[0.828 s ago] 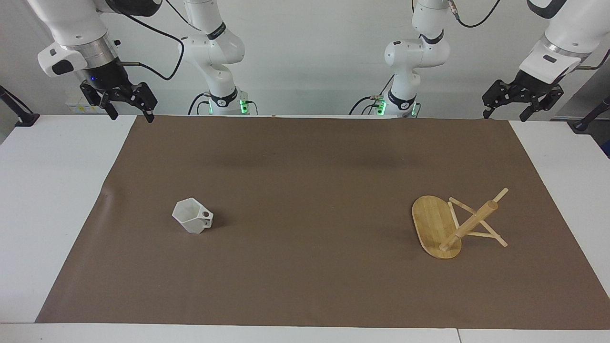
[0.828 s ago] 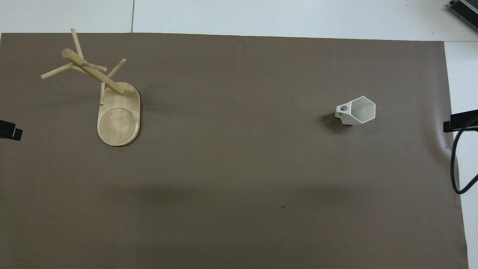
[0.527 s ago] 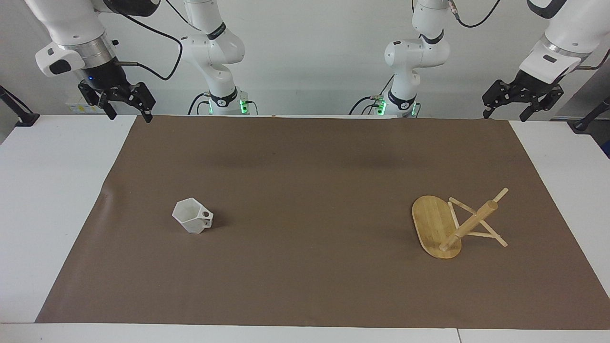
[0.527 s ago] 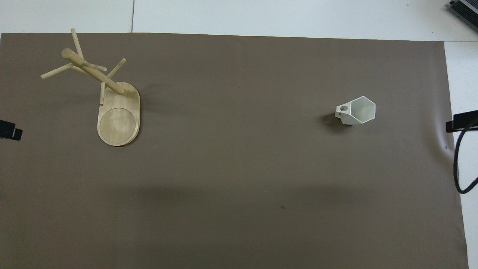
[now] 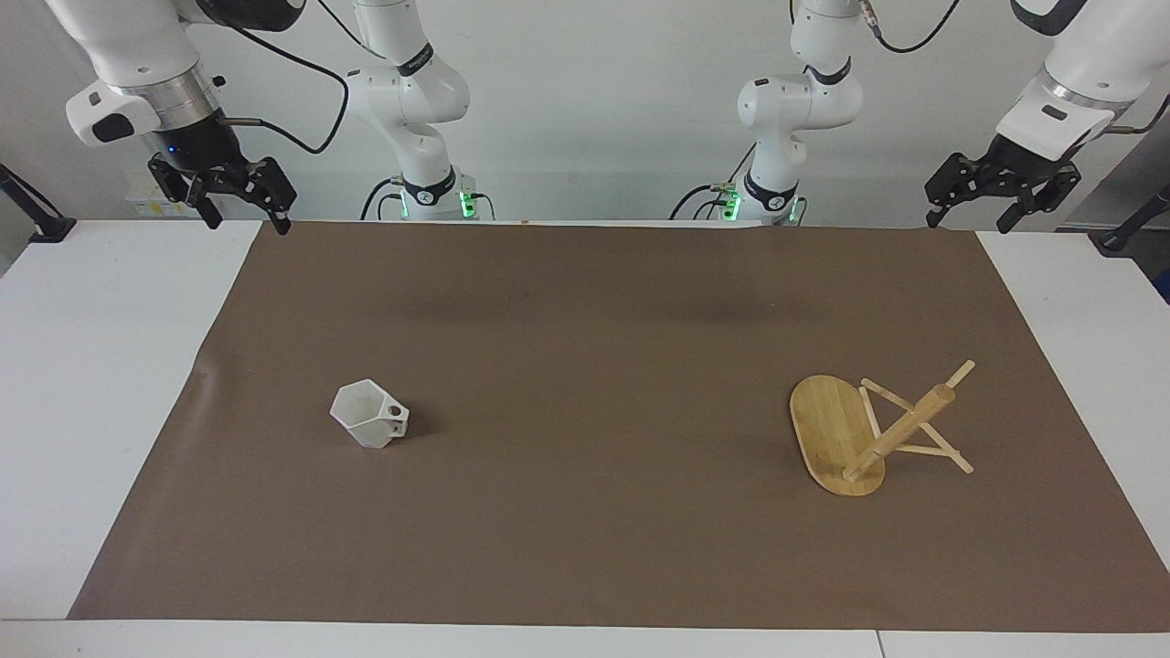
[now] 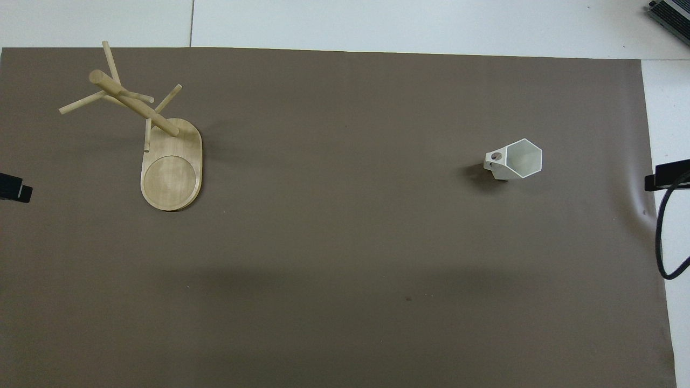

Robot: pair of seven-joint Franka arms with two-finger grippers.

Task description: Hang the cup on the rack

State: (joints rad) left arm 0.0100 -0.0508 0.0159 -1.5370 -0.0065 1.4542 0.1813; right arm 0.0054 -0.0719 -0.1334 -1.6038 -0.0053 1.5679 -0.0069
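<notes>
Waiting over the two sides of the bench, both arms hang raised with the work not yet begun. The right gripper [image 5: 242,196] hovers by the side of the brown mat [image 5: 585,548] at the right arm's end, jaws spread and holding nothing; the left gripper [image 5: 996,194] hovers by the matching side at the left arm's end, jaws likewise spread and empty.

The white hexagonal cup [image 5: 369,416] stands upright on the mat toward the right arm's end of the bench, nearer to the edge across from the robots than to theirs. Its mouth faces up and its pierced handle [image 6: 496,157] points toward the middle of the bench.

The bamboo mug rack [image 5: 868,434] stands on its oval base [image 6: 171,175] toward the left arm's end, well apart from the cup, its post [image 6: 132,102] rising from the end of the base farther from the robots, thin pegs branching off it.

No cup hangs yet, so the step in hand appears to be the first reach. By this reading, the right arm is better placed: it should come down over the cup and grip its wall or handle so that the handle's hole stays free for a peg.
</notes>
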